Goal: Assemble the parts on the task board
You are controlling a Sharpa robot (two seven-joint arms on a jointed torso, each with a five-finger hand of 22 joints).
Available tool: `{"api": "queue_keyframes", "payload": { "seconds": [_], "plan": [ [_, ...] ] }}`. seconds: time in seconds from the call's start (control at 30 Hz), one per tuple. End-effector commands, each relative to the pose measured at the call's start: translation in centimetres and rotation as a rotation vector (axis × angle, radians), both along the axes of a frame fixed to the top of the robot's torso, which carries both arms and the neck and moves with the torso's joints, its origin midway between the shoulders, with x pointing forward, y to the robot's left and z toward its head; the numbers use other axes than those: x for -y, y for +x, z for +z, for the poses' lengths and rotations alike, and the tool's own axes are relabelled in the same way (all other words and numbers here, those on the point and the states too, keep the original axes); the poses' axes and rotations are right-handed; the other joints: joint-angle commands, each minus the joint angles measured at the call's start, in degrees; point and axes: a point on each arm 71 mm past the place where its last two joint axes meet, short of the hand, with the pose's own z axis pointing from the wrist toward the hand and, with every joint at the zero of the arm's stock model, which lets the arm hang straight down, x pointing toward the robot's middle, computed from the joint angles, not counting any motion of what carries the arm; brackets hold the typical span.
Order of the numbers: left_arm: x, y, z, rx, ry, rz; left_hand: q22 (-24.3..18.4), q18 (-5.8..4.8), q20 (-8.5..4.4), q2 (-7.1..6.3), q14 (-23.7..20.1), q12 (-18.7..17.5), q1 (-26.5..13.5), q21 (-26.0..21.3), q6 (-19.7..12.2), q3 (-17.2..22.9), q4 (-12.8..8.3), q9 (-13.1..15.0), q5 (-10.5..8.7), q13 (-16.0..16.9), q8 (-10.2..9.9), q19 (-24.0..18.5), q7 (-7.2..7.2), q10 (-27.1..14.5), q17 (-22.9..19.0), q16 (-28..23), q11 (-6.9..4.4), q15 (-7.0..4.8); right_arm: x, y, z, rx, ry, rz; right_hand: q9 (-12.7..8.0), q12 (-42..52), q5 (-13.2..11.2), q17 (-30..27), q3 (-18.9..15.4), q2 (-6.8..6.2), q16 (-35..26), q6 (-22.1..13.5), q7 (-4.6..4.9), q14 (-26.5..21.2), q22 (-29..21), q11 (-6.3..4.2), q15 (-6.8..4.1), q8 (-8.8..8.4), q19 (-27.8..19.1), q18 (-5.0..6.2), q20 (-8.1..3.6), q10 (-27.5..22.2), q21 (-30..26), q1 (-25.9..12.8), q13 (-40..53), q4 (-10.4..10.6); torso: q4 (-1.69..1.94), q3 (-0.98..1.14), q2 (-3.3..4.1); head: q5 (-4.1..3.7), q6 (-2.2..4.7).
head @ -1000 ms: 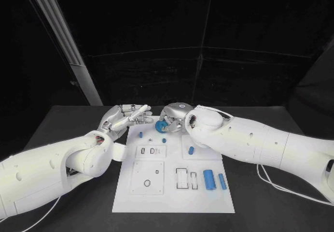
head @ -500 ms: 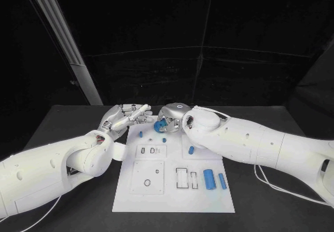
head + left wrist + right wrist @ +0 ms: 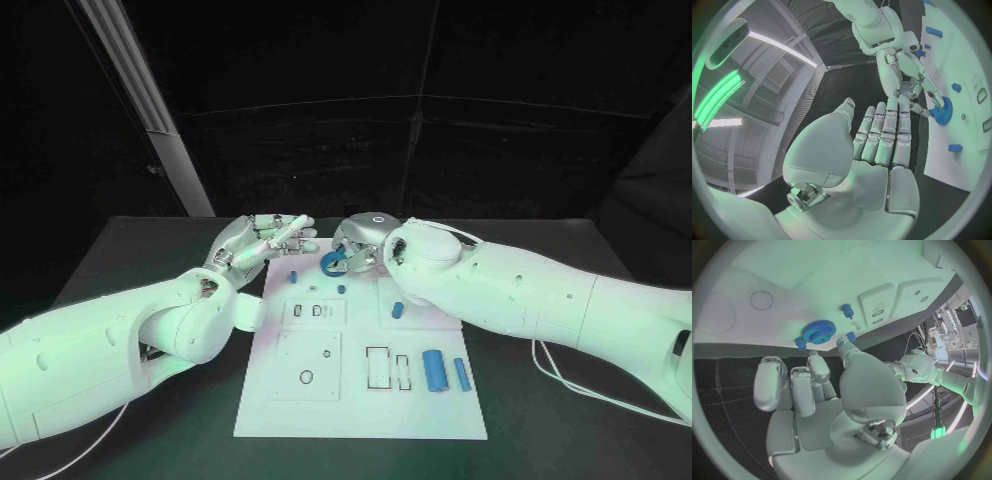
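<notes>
Progress: early, most small blue plastic parts (image 3: 433,371) lie loose on white flat task board (image 3: 361,420) | right hand (image 3: 361,243) is next to blue toothed gear (image 3: 335,264) at far edge | left hand (image 3: 264,240) empty, fingers straight.

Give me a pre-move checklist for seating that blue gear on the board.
1. Blue gear held by the right robot hand: not yet, fingertips are clear of it in the right wrist view.
2. Gear over the task board: ok, it sits at the board's far end.
3. Gear lined up with its seat: cannot tell, no peg or hole shows beneath it.
4. Left robot hand clear of the gear: ok, it holds nothing and stands beside the board.
5. Other blue parts out of the way: ok, the large cylinder lies at the board's near end.
</notes>
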Motion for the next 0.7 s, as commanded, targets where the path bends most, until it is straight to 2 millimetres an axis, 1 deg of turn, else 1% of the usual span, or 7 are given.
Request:
{"api": "queue_keyframes", "payload": {
  "seconds": [0.03,0.2,0.33,0.37,0.4,0.5,0.7],
  "plan": [
    [0.1,0.0,0.1,0.008,-0.001,-0.012,0.0,0.38,-0.01,0.29,-0.1,-0.2,0.1,0.2,0.1,0.0,-0.4,-0.1,-0.11,-0.1,-0.2,0.4,0.31,0.0,0.1,-0.4,0.09,0.05,0.3,0.1,-0.1,-0.036,-0.006,-0.011,0.0,0.2,1.3,7.4,-1.0,0.14,-0.3,0.4,0.07,4.2,0.0,0.23,0.4,-0.43,0.0,-0.34,0.36,-0.2,0.0,-0.7,0.1,1.0,-0.12,0.0,0.0,0.04,0.02],
    [0.0,0.0,0.1,0.008,0.0,-0.012,0.0,0.38,-0.01,0.29,-0.1,-0.2,0.1,0.2,0.1,0.0,-0.4,-0.1,-0.11,-0.1,-0.2,0.4,0.31,0.0,0.1,-0.4,0.09,0.05,1.3,0.0,0.4,0.009,0.058,-0.019,0.1,0.5,2.2,7.4,-1.3,0.63,-0.4,0.6,0.01,4.1,0.0,0.18,0.38,-0.52,0.0,-0.34,0.36,0.0,0.0,0.5,0.5,0.9,-0.06,0.06,-0.03,-0.06,0.08],
    [-0.2,0.0,0.1,0.009,0.001,-0.006,-0.1,0.38,-0.01,0.29,-0.1,-0.2,0.1,0.2,0.1,0.0,-0.4,-0.1,-0.11,-0.1,-0.2,0.4,0.31,0.0,0.1,-0.4,0.09,0.06,3.4,-0.2,1.0,0.024,0.16,-0.037,0.0,0.7,3.8,7.0,-1.1,0.97,-0.6,0.3,-0.17,4.1,-0.2,-0.01,0.24,-0.99,-0.1,-0.3,0.25,0.1,-0.1,3.5,0.7,-0.6,-0.22,0.05,-0.16,-0.24,0.21],
    [-0.3,0.0,0.1,0.009,0.002,-0.004,-0.1,0.38,-0.01,0.31,-0.1,-0.2,0.1,0.2,0.1,0.0,-0.4,-0.1,-0.11,-0.1,-0.2,0.4,0.31,0.0,0.1,-0.4,0.1,0.06,4.2,-0.3,1.1,0.01,0.187,-0.052,0.0,0.6,3.8,6.9,-1.0,0.96,-0.6,0.3,-0.19,4.0,-0.2,-0.05,0.19,-1.05,-0.1,-0.3,0.22,0.0,-0.1,4.4,0.7,-1.1,-0.33,0.06,-0.22,-0.2,0.17],
    [-0.5,0.0,0.1,0.009,0.004,-0.001,-0.1,0.38,-0.01,0.31,-0.1,-0.2,0.1,0.2,0.1,0.0,-0.4,-0.1,-0.11,-0.1,-0.2,0.4,0.31,0.0,0.1,-0.4,0.1,0.06,5.7,-0.5,1.1,-0.031,0.231,-0.075,0.0,0.6,3.7,6.9,-1.0,0.83,-0.6,0.4,-0.19,4.0,-0.2,-0.07,0.17,-1.09,-0.1,-0.3,0.18,0.0,-0.1,5.5,0.7,-1.8,-0.38,0.02,-0.23,-0.27,0.58],
    [-0.8,0.0,0.1,0.009,0.006,0.006,-0.1,0.38,-0.01,0.31,-0.1,-0.2,0.1,0.2,0.1,0.0,-0.4,-0.1,-0.11,-0.1,-0.2,0.4,0.31,0.0,0.1,-0.4,0.1,0.06,8.4,-0.9,1.0,-0.124,0.305,-0.086,0.0,0.4,3.5,6.7,-0.8,0.65,-0.7,0.4,-0.21,4.0,-0.5,-0.13,0.11,-1.19,-0.2,-0.25,0.12,-0.2,-0.2,7.7,0.6,-3.2,-0.83,-0.05,-0.47,-0.07,0.65],
    [-1.0,0.0,0.1,0.01,0.008,0.012,-0.1,0.38,-0.01,0.32,-0.1,-0.2,0.1,0.2,0.1,0.0,-0.4,-0.1,-0.1,-0.1,-0.2,0.4,0.3,0.0,0.1,-0.4,0.09,0.06,12.2,-1.8,1.4,-0.189,0.4,-0.011,0.1,0.5,3.3,7.0,-0.3,0.63,-0.7,1.1,-0.39,4.1,-0.2,-0.32,-0.03,-1.0,-0.2,-0.31,0.0,-0.1,-0.2,10.9,0.9,-5.5,-1.65,0.2,-0.77,0.34,1.07]
  ]
}}
